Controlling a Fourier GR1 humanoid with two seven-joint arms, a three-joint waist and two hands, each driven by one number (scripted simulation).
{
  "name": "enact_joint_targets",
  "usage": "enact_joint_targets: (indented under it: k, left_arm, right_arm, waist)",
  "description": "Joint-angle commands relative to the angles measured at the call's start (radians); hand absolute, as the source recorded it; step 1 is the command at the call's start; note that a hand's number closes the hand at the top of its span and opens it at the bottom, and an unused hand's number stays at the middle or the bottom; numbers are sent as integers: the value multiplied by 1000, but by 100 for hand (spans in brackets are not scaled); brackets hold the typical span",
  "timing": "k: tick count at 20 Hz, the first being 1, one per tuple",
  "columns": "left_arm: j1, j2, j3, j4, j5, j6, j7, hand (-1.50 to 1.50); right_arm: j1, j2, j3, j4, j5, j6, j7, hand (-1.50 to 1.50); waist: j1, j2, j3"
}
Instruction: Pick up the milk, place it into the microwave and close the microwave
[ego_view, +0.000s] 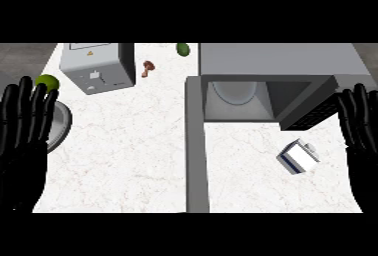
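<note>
From my remote station, I log the following from the head view. The milk (298, 156) stands upright on the white counter (133, 150), in front of the microwave (280, 75) and to the right of its door (196, 145). Nothing touches the carton; it sits apart from both hands.

The microwave stands at the upper right with its cavity exposed. I see a pale round plate (238, 93) inside it. The door is swung fully open and runs as a grey strip from the cavity's left edge down toward the lower edge of the view.

My left hand (22, 135) shows at the left edge, fingers straight and spread, pointing up, holding nothing. It rests partly over a grey round pan (60, 127) at the counter's left edge. My right hand (360, 135) shows at the right edge, fingers likewise straight and apart, empty, near the microwave's right side and well clear of the milk.

Other items noted: a grey toaster (96, 67) at the upper left, a green lime (49, 81) just beside the left fingertips, a small brown item (148, 67) right of the toaster whose kind I cannot tell, and a green oval item (182, 48) at the counter's far edge.
</note>
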Motion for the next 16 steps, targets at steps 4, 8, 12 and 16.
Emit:
enact_joint_targets:
  k: [4, 8, 12, 16]
  left_arm:
    - [-21, 82, 90, 17, 101, -103, -2, -150]
    - [20, -35, -25, 94, 118, -67, 37, -150]
    - [73, -72, -133, 98, 66, -15, -11, -150]
    - [146, -73, -170, 78, 56, -30, -39, -150]
  right_arm:
    - [129, -58, -96, -29, -162, 167, -118, -150]
    - [199, -146, -189, 96, -366, 345, -140, -150]
    - [287, -140, -197, 112, -346, 424, -206, -150]
    - [402, -121, -258, 184, -322, 526, -339, -150]
  waist:
    - [-5, -17, 4]
    - [-17, -17, 5]
    - [-8, -18, 4]
    - [-6, -18, 4]
